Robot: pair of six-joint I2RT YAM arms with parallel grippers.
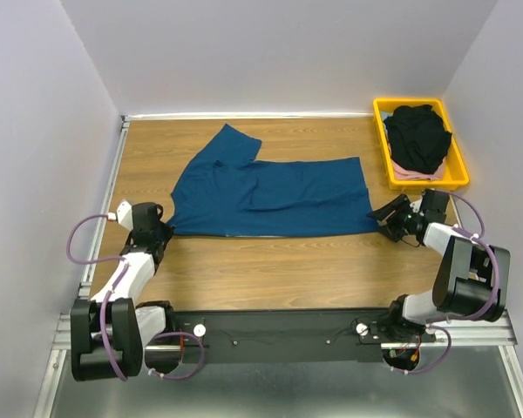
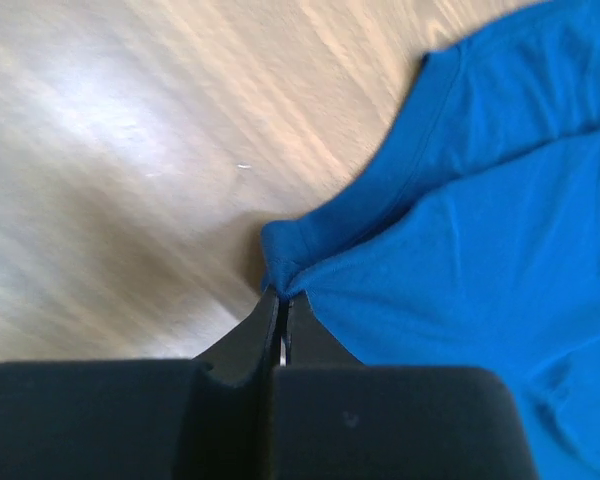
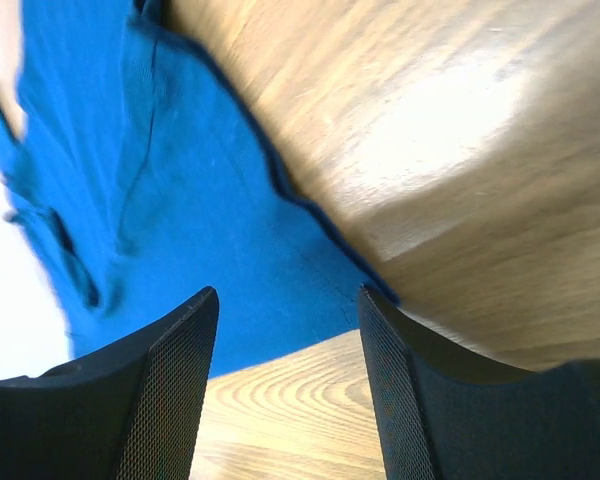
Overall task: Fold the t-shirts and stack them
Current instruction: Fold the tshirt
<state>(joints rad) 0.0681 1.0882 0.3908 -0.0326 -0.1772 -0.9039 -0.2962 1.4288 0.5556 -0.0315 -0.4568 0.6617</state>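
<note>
A blue t-shirt [image 1: 279, 196] lies spread flat across the middle of the wooden table, one sleeve pointing to the back. My left gripper [image 1: 168, 231] is at the shirt's near left corner. In the left wrist view it [image 2: 282, 295] is shut on that bunched corner of the blue cloth [image 2: 480, 250]. My right gripper [image 1: 379, 215] is at the shirt's near right corner. In the right wrist view it [image 3: 288, 300] is open, the corner of the cloth [image 3: 180, 220] lying just ahead between its mesh fingers [image 3: 170, 390]. A black t-shirt [image 1: 418, 135] lies crumpled on top of a pale pink one [image 1: 405, 171].
The black and pink shirts sit in a yellow plastic tray [image 1: 458, 178] at the back right, just behind the right arm. Grey walls close in the table on the left, back and right. Bare wood [image 1: 270, 270] runs between the shirt and the arm bases.
</note>
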